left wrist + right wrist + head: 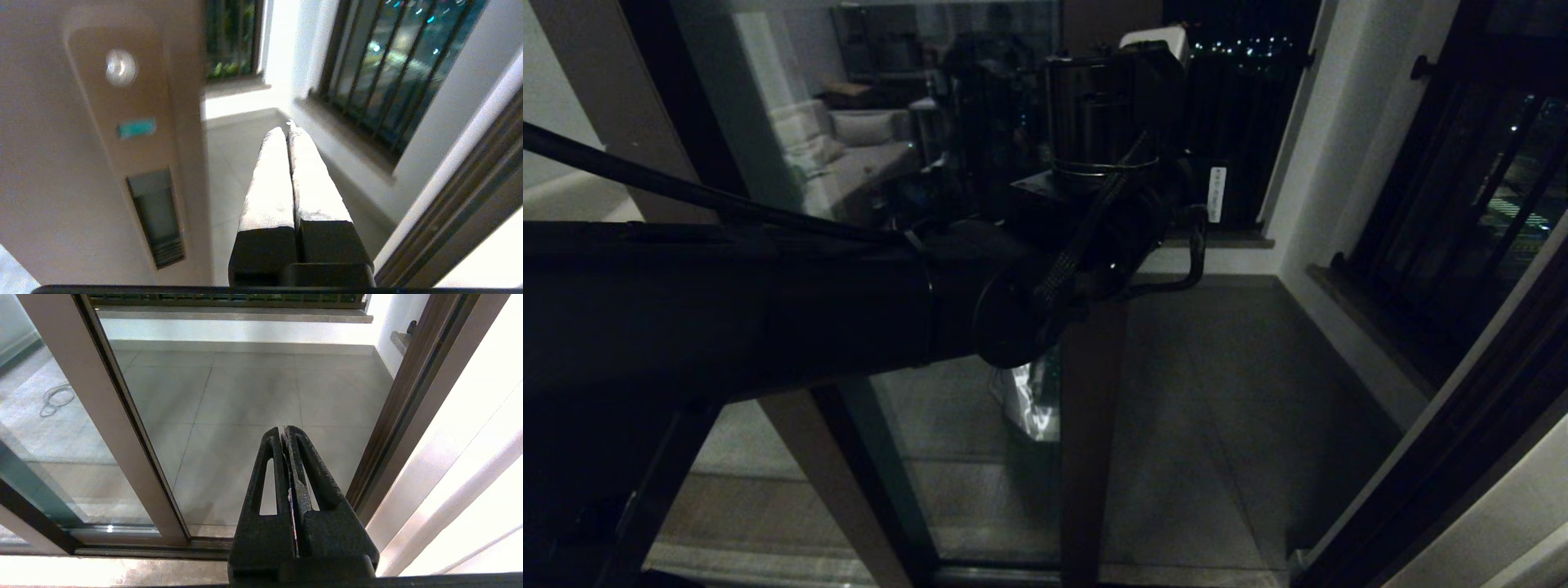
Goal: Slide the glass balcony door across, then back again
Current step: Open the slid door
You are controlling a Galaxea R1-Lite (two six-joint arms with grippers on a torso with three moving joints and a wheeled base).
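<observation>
Brown metal frames the glass balcony door (102, 163), whose edge stile — with its recessed handle slot (155, 216) and a round screw (120, 67) — stands just beside the left gripper (289, 130), apart from the fingers (269, 179), which are pressed together and hold nothing. Beyond the fingertips lie the balcony floor (237, 147) and a barred window (376, 69). Low by the door track (163, 547), the right gripper (284, 430) hangs idle — its fingers likewise closed and empty.

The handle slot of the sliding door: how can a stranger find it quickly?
Find the glass balcony door. On its brown edge stile, beside the shut left gripper, sits the dark recessed handle slot. Above it are a teal mark and a round silver screw.
</observation>
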